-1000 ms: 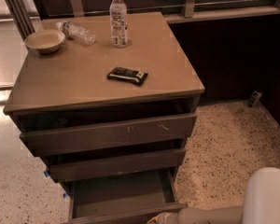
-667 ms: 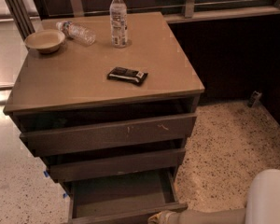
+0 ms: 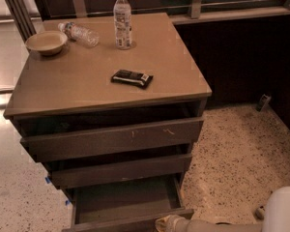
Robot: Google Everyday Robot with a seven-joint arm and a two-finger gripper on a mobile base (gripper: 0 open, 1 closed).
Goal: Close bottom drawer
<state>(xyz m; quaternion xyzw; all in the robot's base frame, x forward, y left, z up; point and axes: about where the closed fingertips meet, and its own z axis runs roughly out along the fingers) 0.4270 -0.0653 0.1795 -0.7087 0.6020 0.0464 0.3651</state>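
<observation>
The bottom drawer point(image 3: 123, 202) is the lowest of three dark grey-brown drawers in a cabinet and stands pulled well out, its shallow empty box showing. Its flat front edge runs along the bottom of the camera view. My gripper point(image 3: 166, 223) is at the bottom of the view, at the right end of that drawer front, on the end of my white arm point(image 3: 222, 224). The top drawer point(image 3: 113, 138), with pale scratches, and the middle drawer point(image 3: 118, 169) each stick out a little.
On the cabinet top point(image 3: 87, 81) stand an upright water bottle point(image 3: 122, 21), a lying bottle point(image 3: 79, 33), a tan bowl point(image 3: 46, 41) and a dark snack packet point(image 3: 131, 78). Speckled floor point(image 3: 237, 149) lies to the right, a dark wall unit behind.
My gripper and arm have shifted slightly at the drawer front's right end. The bottom drawer has moved in slightly.
</observation>
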